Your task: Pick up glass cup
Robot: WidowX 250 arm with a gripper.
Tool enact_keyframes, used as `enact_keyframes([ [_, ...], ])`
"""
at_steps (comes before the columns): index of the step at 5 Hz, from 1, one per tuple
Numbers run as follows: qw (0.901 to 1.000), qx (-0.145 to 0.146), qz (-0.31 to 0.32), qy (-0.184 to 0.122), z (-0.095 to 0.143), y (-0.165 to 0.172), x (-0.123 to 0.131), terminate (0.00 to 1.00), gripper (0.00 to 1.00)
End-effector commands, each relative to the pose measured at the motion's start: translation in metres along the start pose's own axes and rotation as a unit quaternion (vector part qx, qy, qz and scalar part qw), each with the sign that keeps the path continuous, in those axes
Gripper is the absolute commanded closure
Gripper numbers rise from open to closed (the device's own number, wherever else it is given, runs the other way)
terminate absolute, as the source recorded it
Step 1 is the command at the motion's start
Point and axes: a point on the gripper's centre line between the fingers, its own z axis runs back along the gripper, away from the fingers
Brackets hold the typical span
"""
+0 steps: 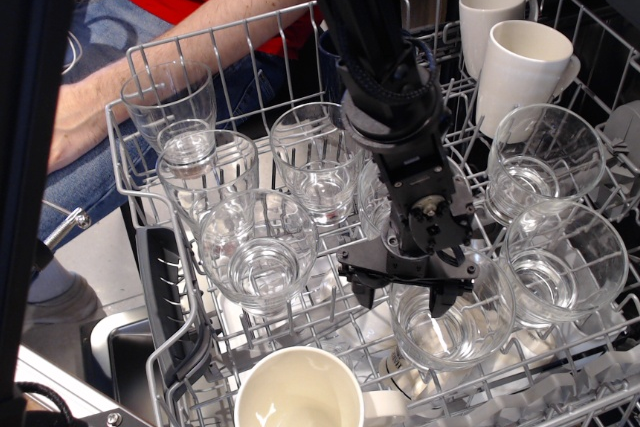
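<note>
Several clear glass tumblers stand mouth-up in a wire dishwasher rack (130,162). My gripper (405,295) hangs from the black arm over the front-middle glass cup (455,332). It is open. Its right fingertip (445,299) sits at or just inside that cup's left rim, and the left fingertip is outside it over the rack. Other glasses stand at the left (258,252), the centre (318,157), the back left (170,102) and the right (565,262). One more (375,202) is mostly hidden behind the gripper.
Two white mugs (525,67) stand at the back right and another (300,392) at the front edge. A dark blue mug (335,62) sits behind the arm. A person's forearm (150,77) rests beyond the rack's left side. A dark out-of-focus shape (25,147) covers the left edge.
</note>
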Motion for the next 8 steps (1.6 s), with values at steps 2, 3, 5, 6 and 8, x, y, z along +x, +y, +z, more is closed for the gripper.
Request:
enact_keyframes([
  [2, 0.9998, -0.014, 0.014, 0.002, 0.016, -0.017, -0.005, 0.0, 1.0],
  [3, 0.9996, -0.019, 0.021, 0.001, 0.015, -0.021, 0.0, 0.0, 1.0],
  [5, 0.9985, -0.047, 0.026, 0.014, 0.045, -0.024, 0.015, 0.0, 1.0],
  [6, 0.9976, -0.057, 0.011, 0.037, 0.066, -0.016, 0.022, 0.0, 1.0],
  [8, 0.996, -0.061, -0.036, 0.054, 0.118, -0.013, 0.014, 0.0, 1.0],
])
